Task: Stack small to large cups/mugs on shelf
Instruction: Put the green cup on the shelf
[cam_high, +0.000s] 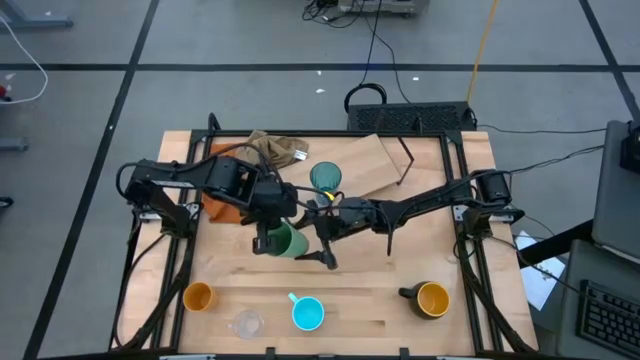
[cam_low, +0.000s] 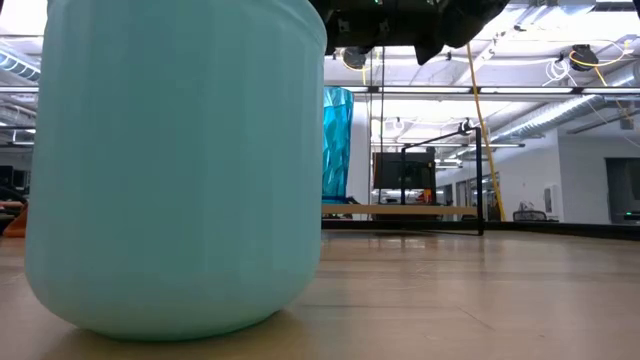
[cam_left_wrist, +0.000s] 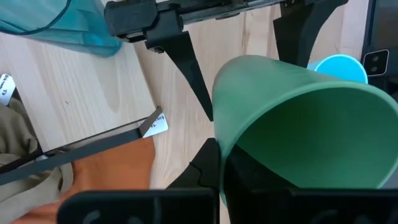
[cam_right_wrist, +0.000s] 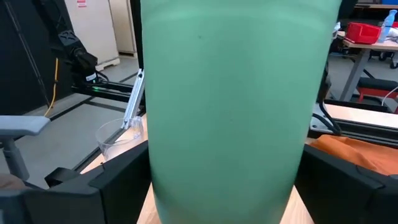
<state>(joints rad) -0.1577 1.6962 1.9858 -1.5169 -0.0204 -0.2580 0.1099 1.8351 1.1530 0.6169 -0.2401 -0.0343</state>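
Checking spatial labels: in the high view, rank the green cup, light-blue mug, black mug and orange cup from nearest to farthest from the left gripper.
From the left gripper:
1. Green cup, held in it, mid-table.
2. Light-blue mug, front centre.
3. Orange cup, front left.
4. Black mug, front right.

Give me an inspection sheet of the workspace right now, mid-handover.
Surface: wooden table, bare between the grippers and the front row.
Job's things: green cup held tilted above the table; teal tumbler upright by the shelf, which looks tipped; orange cup, clear glass, blue mug and black mug in a front row.
Clutter: orange cloth and tan cloth at back left.
Grippers: left gripper shut on the green cup; right gripper open, fingers either side of it.
Cables: black and yellow leads on the floor behind.
Surroundings: open lab floor; no people seen.
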